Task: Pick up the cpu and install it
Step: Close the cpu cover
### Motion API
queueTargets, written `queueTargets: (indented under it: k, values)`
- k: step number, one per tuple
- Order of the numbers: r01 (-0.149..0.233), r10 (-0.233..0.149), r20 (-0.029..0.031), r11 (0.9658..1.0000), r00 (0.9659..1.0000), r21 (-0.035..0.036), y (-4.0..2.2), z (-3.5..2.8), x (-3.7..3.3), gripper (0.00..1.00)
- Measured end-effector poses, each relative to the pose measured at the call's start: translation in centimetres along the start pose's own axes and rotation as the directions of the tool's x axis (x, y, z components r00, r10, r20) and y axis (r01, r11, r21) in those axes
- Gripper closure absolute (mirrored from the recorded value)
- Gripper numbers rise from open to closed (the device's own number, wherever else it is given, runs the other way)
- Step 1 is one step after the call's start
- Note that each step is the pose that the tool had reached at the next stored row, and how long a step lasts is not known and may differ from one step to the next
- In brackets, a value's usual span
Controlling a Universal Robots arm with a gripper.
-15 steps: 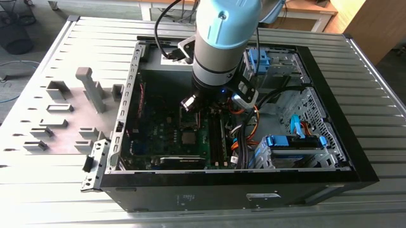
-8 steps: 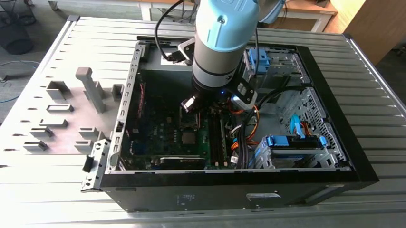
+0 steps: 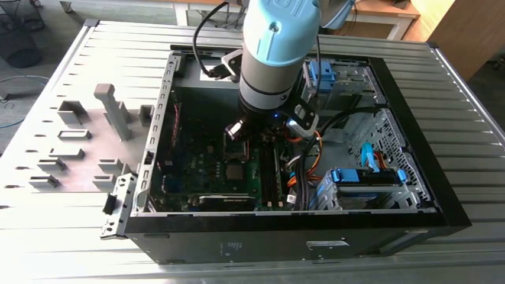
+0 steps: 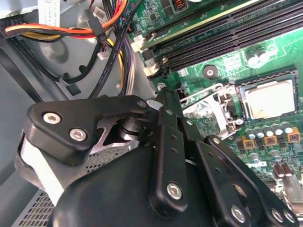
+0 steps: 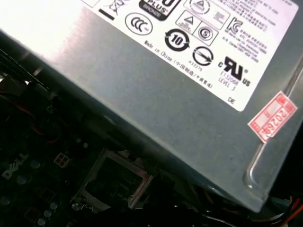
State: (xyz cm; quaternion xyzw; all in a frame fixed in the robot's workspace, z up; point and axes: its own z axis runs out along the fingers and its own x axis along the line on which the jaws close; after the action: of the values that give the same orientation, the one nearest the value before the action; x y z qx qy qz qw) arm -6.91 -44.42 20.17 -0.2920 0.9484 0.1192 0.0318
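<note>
The cpu (image 4: 270, 99), a small flat square with a pale silvery top, lies in its socket on the green motherboard (image 4: 222, 71). In the exterior view the cpu (image 3: 235, 173) shows as a grey square low in the open computer case (image 3: 284, 228). My gripper (image 3: 239, 132) hangs inside the case just above the board, a short way from the cpu and apart from it. In the second wrist view the gripper (image 4: 165, 98) shows as black linkages beside a raised metal socket frame (image 4: 210, 108). Nothing is seen held in it. A dark socket frame (image 5: 113, 182) also appears in the first wrist view.
Grey holder blocks (image 3: 79, 136) stand on the slatted table at the exterior view's left. Orange and black cables (image 4: 80, 30) and memory slots (image 4: 227, 33) lie close to the gripper. A grey power supply (image 5: 165, 90) is near. Blue drive brackets (image 3: 363, 176) fill the case's right side.
</note>
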Motion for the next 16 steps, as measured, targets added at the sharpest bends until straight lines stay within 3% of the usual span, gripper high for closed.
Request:
queueTargets:
  k: [13, 16]
  values:
    - [0.0, 0.0, 0.0007, 1.0, 1.0, -0.0008, 0.05, 0.23, -0.03, 0.89]
    - [0.0, 0.0, 0.0033, 1.0, 1.0, -0.0029, 0.08, 0.2, 0.01, 0.89]
